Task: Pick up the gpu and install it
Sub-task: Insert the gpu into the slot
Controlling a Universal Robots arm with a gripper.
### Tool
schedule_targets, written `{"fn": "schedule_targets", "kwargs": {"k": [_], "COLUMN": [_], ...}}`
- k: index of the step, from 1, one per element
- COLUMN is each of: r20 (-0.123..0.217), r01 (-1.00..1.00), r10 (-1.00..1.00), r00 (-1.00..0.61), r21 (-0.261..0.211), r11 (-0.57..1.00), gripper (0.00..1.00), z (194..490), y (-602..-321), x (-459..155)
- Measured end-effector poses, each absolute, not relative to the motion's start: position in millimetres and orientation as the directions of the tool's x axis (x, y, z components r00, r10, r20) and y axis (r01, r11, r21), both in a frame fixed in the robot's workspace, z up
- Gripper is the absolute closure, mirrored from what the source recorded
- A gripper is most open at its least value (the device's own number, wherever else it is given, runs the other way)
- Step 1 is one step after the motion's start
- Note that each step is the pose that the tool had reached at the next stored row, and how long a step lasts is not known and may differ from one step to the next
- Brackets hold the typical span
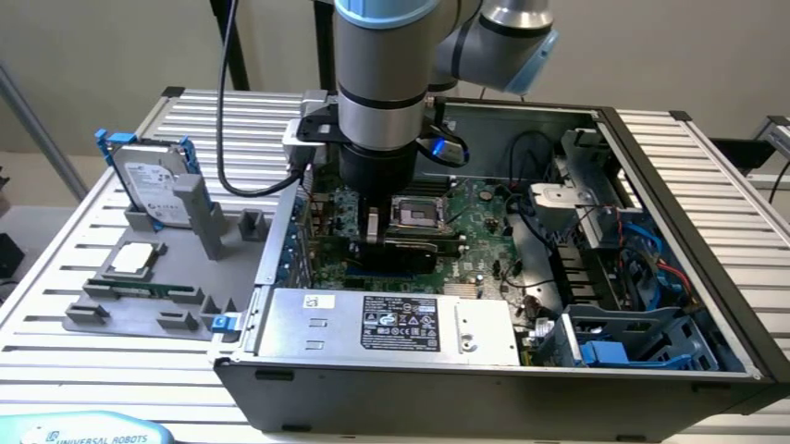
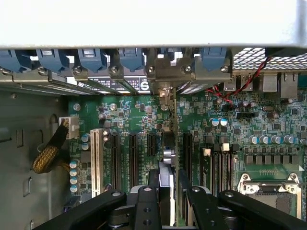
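The pincer [image 2: 169, 181] is clamped on the gpu [image 1: 408, 250], edge-down over the motherboard [image 2: 139, 120] slots. Both are inside the open case [image 1: 682, 199].

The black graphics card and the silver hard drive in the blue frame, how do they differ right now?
The black gpu is gripped by the gripper inside the open computer case, above the green motherboard; the silver hard drive in its blue frame stands outside, in the grey holder. The gpu is dark, the hard drive shiny. Both stand on edge.
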State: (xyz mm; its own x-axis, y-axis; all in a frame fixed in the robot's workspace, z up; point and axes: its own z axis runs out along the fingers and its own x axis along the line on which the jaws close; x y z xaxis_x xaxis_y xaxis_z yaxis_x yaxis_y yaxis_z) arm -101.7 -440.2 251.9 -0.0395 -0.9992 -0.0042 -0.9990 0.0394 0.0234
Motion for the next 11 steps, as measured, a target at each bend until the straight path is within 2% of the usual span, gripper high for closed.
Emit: {"fn": "schedule_targets", "kwargs": {"k": [11], "r20": [-0.004], "r01": [-0.999], "r10": [-0.999], "r00": [-0.039], "r21": [0.023], "r11": [0.039], "gripper": [0.73], "z": [251.7], "y": [-440.1], "x": [-102.0]}}
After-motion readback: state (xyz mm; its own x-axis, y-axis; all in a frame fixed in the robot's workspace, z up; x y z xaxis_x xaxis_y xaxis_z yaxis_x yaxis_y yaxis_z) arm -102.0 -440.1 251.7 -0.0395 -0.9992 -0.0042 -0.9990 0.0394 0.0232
